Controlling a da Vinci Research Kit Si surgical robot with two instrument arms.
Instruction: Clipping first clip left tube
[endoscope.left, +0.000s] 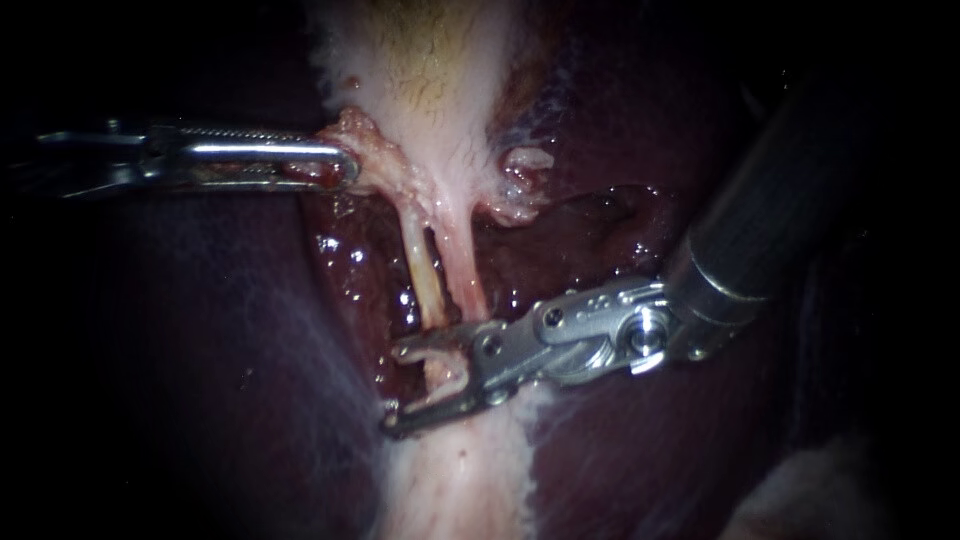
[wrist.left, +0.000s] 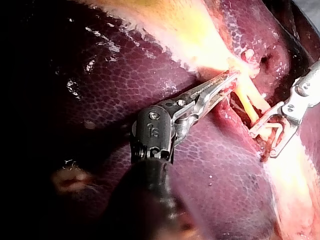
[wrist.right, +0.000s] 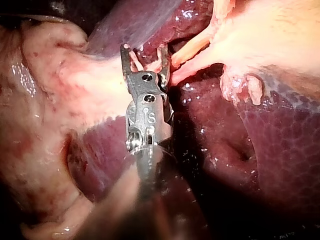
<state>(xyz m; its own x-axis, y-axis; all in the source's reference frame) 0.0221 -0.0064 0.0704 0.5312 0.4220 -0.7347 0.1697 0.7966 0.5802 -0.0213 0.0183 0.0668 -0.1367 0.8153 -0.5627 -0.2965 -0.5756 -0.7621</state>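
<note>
Endoscope view, near to far. Right instrument: shaft enters from 3 o'clock; its end effector, just toward 7 o'clock of centre, stands wide open and holds an open, pale clip. The left tube, yellowish, runs down toward 6 o'clock and passes into the gap of that open end effector. The pinker right tube lies just beside it, on its 3 o'clock side. Dark liver surrounds both. Left instrument: shaft enters from 9 o'clock; its end effector is closed on the lower end of the gallbladder, whose pale body lies at 12 o'clock.
</note>
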